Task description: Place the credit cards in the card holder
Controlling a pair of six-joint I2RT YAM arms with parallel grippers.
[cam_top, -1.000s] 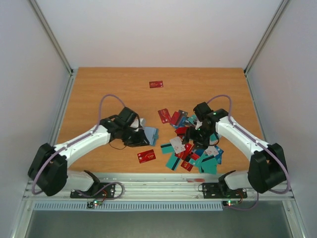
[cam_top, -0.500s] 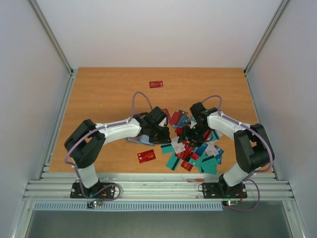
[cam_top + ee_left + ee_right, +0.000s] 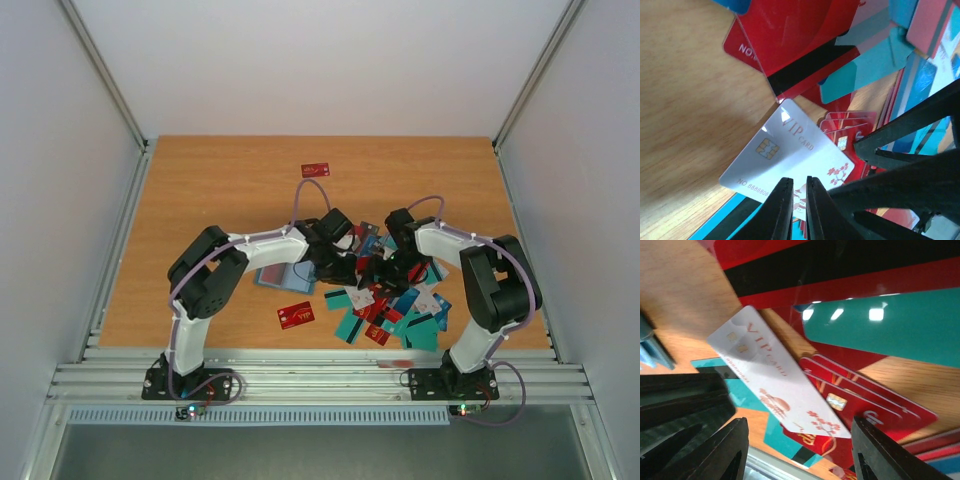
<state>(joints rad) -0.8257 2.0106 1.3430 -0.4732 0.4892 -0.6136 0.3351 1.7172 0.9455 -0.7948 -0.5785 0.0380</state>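
As the left gripper (image 3: 796, 210) hovers over the white plastic VIP card (image 3: 790, 160), the right gripper (image 3: 799, 450) waits, jaws apart; next, it probably needs carrying to the teal-blue folding card holder (image 3: 273, 277).

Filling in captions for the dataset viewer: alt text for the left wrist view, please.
A white VIP card with a gold chip lies partly on the wooden table, and the left gripper points at its near edge with jaws almost together. Behind it, red and teal credit cards overlap, one with a black stripe.
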